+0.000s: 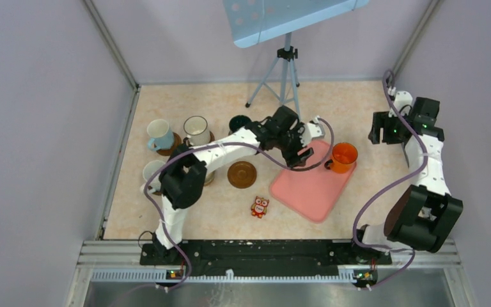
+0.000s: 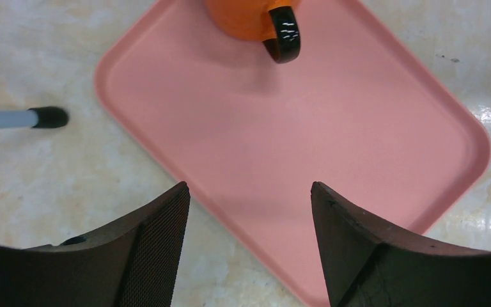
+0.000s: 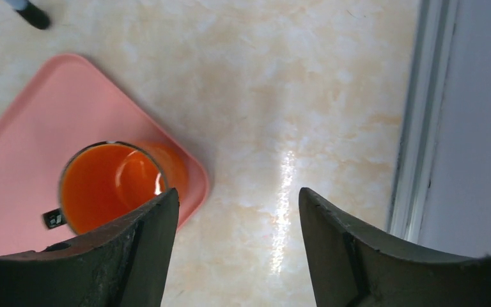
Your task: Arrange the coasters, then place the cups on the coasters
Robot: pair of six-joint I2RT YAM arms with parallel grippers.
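An orange cup (image 1: 344,157) stands at the far right corner of the pink tray (image 1: 307,188). My left gripper (image 1: 302,156) hovers open over the tray's left edge (image 2: 166,160), with nothing between its fingers; the orange cup (image 2: 246,16) lies ahead of it. My right gripper (image 1: 380,130) hangs open over bare table right of the tray, with the orange cup (image 3: 112,185) to its left. A light blue cup (image 1: 158,133) and a white cup (image 1: 196,130) each sit on a coaster. A dark green cup (image 1: 238,123) stands behind the left arm. One dark coaster (image 1: 241,174) lies bare.
A pale cup (image 1: 153,173) is partly hidden by the left arm's elbow. A small red owl figure (image 1: 259,206) stands near the tray's front. A tripod (image 1: 286,77) stands at the back, with one foot (image 2: 48,117) close to the tray. Walls close in on both sides.
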